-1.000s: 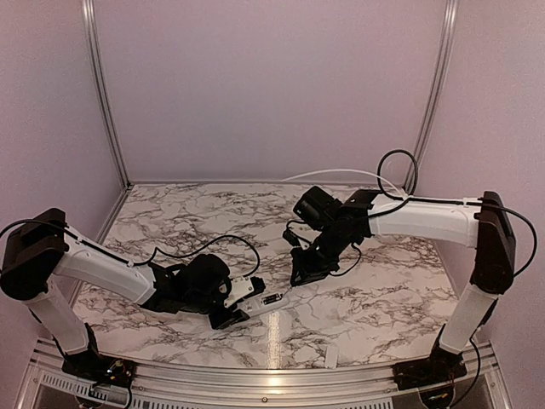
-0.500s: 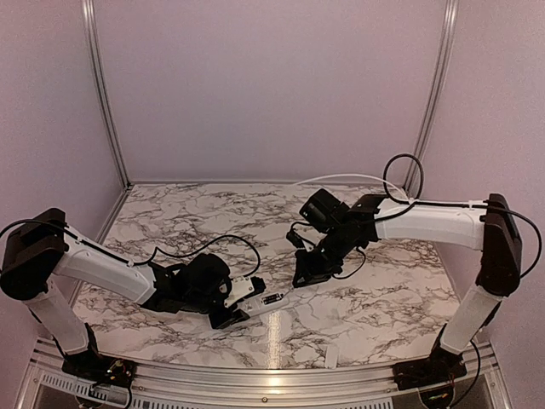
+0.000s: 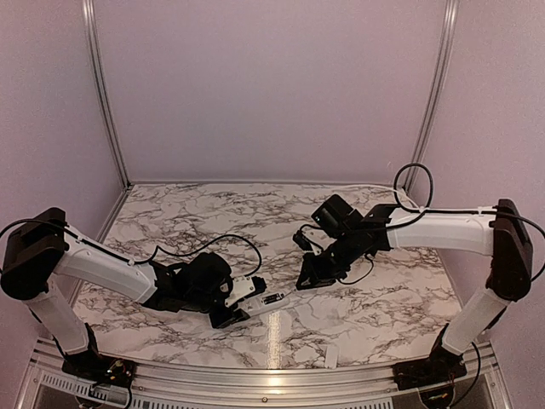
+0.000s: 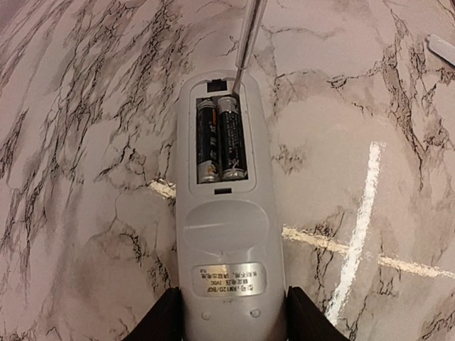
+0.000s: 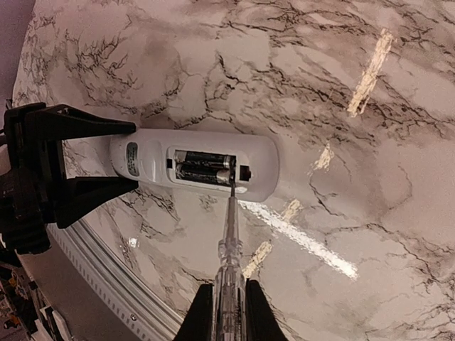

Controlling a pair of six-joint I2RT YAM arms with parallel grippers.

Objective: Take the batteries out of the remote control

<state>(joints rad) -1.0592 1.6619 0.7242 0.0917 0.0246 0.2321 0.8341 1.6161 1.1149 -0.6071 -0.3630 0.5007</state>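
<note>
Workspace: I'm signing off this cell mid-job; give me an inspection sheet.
Surface: marble-patterned table top, no spills seen.
Job's things: white oblong plastic remote control back up, compartment open; two dark slender batteries inside.
Clutter: small flat white plastic piece near front edge.
Grippers: left gripper shut on remote control; right gripper shut on thin pale stick, tip at a battery's end.
Cables: black cable loops on both arms.
Surroundings: plain lilac walls, aluminium frame posts.

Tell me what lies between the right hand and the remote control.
A thin pale stick, held in the right hand, its tip at the batteries inside the remote control; right wrist view.
</note>
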